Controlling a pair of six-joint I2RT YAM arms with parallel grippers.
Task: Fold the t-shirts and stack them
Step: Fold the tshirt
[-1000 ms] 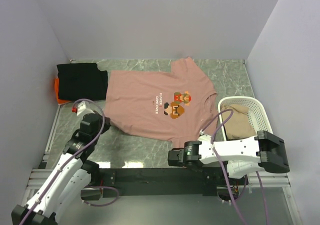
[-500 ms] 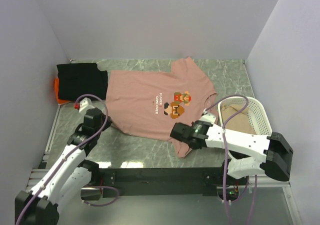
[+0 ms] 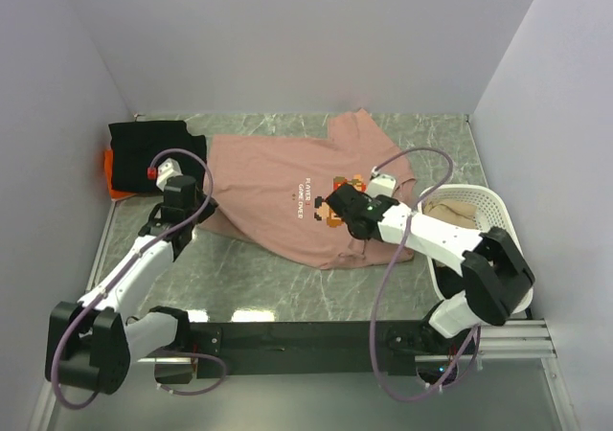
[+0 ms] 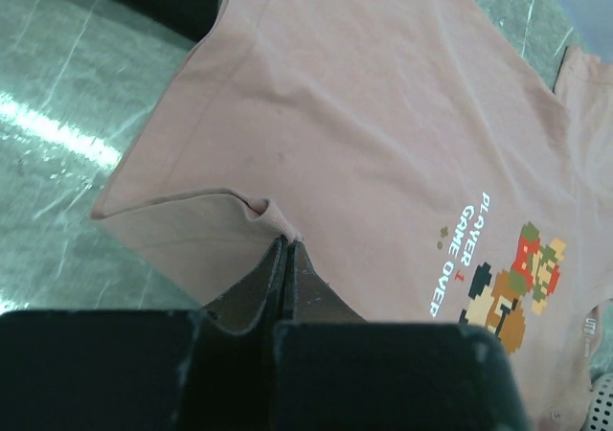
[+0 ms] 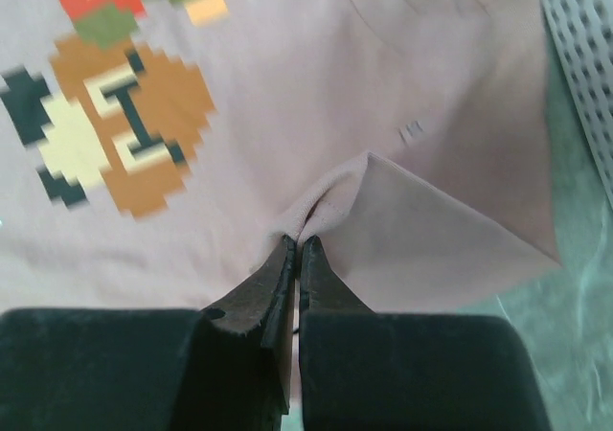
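Both left hand (image 4: pixel 287 246) and right hand (image 5: pixel 299 246) clamp pink tee (image 3: pixel 273 182), basket (image 3: pixel 499 216) near latter.

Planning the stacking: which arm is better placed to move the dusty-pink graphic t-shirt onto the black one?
Likely left: the left gripper pinches the dusty-pink t-shirt beside the black folded t-shirt; the right gripper holds it nearer the white mesh basket.

Left arm (image 3: pixel 129 270) and right arm (image 3: pixel 421 235): white shells, black joints.
Each arm had smooth white links between boxy black joint housings. A thin grey-purple cable (image 3: pixel 421 150) looped out behind each hand, and a small red tab (image 3: pixel 151 174) sat behind the left hand. The fingers (image 4: pixel 244 302) were matte black, tapering to thin, scuffed tips.
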